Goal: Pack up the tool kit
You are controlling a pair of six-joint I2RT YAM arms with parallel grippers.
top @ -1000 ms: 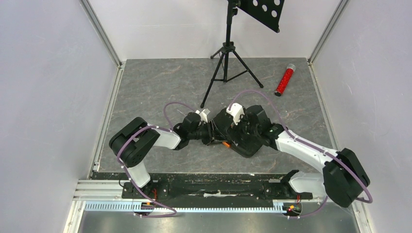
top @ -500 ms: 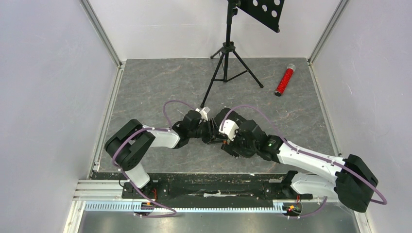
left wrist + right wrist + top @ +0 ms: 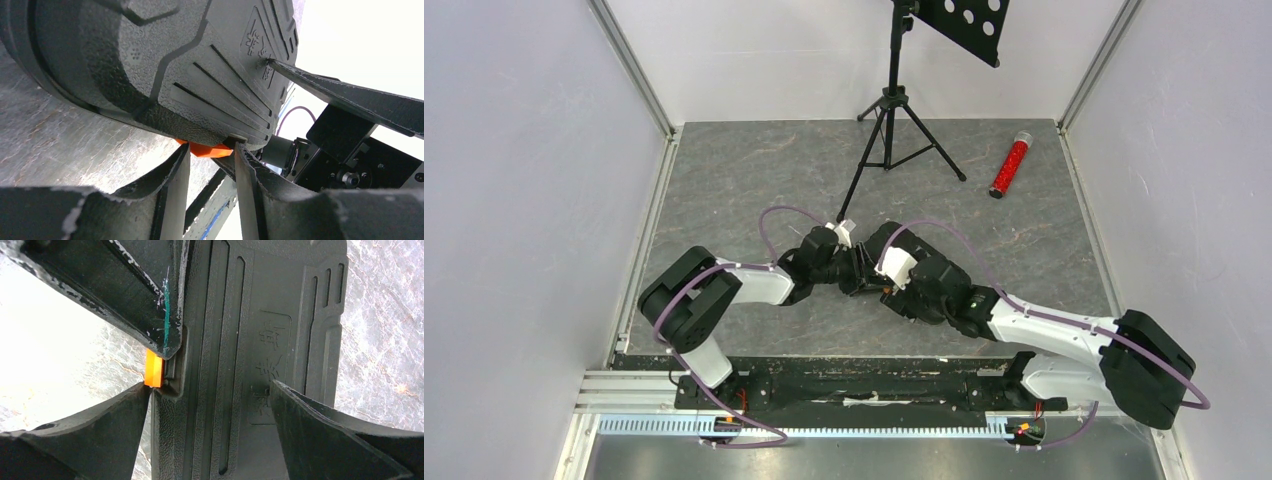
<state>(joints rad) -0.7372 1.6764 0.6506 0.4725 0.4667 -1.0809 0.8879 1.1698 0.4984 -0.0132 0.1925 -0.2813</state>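
Tightly crowded at the latch edge, with room on the flanks

Look mid-table, nearer your side than the back wall. The tool kit case (image 3: 225, 390) lies on the grey table (image 3: 754, 180), apparently closed, with both wrists bunched over it.

Your right gripper (image 3: 210, 387) is spread wide above the ribbed lid (image 3: 150, 65). One fingertip sits at the edge beside the orange latch (image 3: 153, 369) and the other is over the lid's middle; it grasps nothing.

Your left gripper (image 3: 211, 150) meets the same edge from the left, jaws partly apart with the latch at their tips. I cannot tell whether they pinch it. One left finger touches the case rim just above the latch, so the two grippers are almost in contact there.

Your tightest edge is behind the case. A foot of the tripod stand (image 3: 889, 120) lands just beside the left wrist, and its perforated plate (image 3: 969, 25) hangs over the back of the table. Walls (image 3: 524, 200) close the left, back and right sides, and the mounting rail (image 3: 824, 425) runs along the near edge.

Bare surface shows left of the left arm and from the case across to the right wall. The red glitter tube (image 3: 1010, 165) lies near the far right corner, well apart from the case.

Raised characters (image 3: 269, 365) are moulded into a framed panel on the lid. They are not Latin letters and I cannot read them.
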